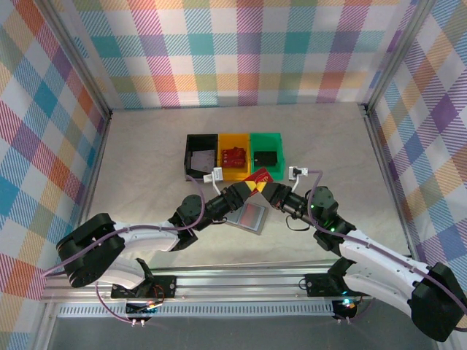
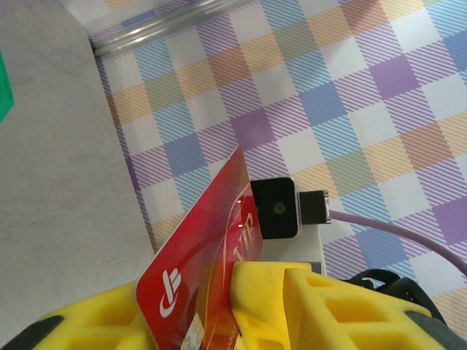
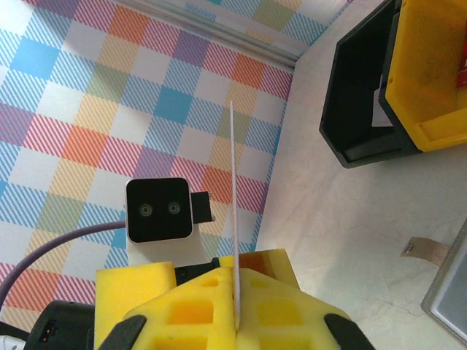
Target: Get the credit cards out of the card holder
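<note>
Top external count: one red card (image 1: 260, 175) is held up, with one grey card holder (image 1: 248, 216) and three bins: black bin (image 1: 191, 157), yellow bin (image 1: 235, 137), green bin (image 1: 266, 136).
Red card: it is standing clear of the table (image 1: 146, 160), just in front of the yellow and green bins, near the table's middle.
Card holder: it is lying flat just nearer the near edge, below both grippers.
Right gripper (image 1: 268, 191): it is pinching the card tight, and the right arm (image 1: 372, 255) is reaching in from the near right corner.
Left gripper (image 1: 249, 188): its fingers are standing apart on either side of the card, unclamped, and the left arm (image 1: 146, 237) is stretching in from the near left corner.
</note>
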You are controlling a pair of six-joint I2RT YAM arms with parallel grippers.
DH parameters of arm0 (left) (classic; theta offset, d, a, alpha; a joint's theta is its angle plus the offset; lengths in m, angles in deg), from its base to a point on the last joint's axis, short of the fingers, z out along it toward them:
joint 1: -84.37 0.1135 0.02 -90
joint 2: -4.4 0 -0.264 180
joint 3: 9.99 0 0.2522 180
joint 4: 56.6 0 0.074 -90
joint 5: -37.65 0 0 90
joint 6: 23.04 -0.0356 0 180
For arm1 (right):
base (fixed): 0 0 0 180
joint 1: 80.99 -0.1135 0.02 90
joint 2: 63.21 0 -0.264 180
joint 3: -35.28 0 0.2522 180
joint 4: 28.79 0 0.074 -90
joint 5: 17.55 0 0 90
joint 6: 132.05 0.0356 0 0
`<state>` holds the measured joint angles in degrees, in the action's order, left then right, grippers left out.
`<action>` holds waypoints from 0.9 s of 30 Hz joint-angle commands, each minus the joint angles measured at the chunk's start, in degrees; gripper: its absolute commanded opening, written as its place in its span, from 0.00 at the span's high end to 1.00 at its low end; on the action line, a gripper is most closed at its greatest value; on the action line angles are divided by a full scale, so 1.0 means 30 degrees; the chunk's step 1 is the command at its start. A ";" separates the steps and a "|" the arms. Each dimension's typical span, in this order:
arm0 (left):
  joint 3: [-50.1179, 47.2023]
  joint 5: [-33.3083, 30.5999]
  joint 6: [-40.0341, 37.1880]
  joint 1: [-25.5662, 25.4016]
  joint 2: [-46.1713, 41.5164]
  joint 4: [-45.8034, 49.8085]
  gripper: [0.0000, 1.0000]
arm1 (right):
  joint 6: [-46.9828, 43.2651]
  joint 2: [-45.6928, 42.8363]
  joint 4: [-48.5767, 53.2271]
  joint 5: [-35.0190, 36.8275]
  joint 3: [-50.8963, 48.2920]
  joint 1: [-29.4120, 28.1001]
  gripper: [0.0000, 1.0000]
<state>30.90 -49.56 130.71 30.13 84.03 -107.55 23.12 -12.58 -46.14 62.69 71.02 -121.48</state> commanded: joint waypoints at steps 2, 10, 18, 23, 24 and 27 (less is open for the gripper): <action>0.0275 0.0842 0.0253 -0.0114 -0.0326 -0.0910 0.63 | -0.0991 -0.0269 0.0041 -0.0584 0.0802 -0.0068 1.00; -0.0051 0.0487 -0.0077 -0.0001 -0.1173 -0.0407 0.69 | -0.1042 0.0077 0.0055 -0.1200 0.1009 -0.0051 1.00; -0.0227 0.0141 -0.0678 0.0208 -0.2571 0.1184 0.78 | -0.0968 -0.0007 0.0293 -0.1368 0.0907 -0.0053 1.00; -0.0197 0.0211 -0.0711 0.0230 -0.2639 0.1413 0.83 | -0.0933 0.0042 0.0292 -0.1518 0.0921 -0.0060 1.00; -0.0218 0.0186 -0.0715 0.0237 -0.2639 0.1413 0.83 | -0.0951 0.0029 0.0304 -0.1579 0.0936 -0.0064 1.00; -0.0285 0.0161 -0.0711 0.0281 -0.2715 0.1380 0.92 | -0.0944 -0.0003 0.0610 -0.1603 0.0965 -0.0060 1.00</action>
<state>30.27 -48.49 130.01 30.31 77.59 -101.15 21.52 -12.32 -45.83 58.72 72.75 -121.48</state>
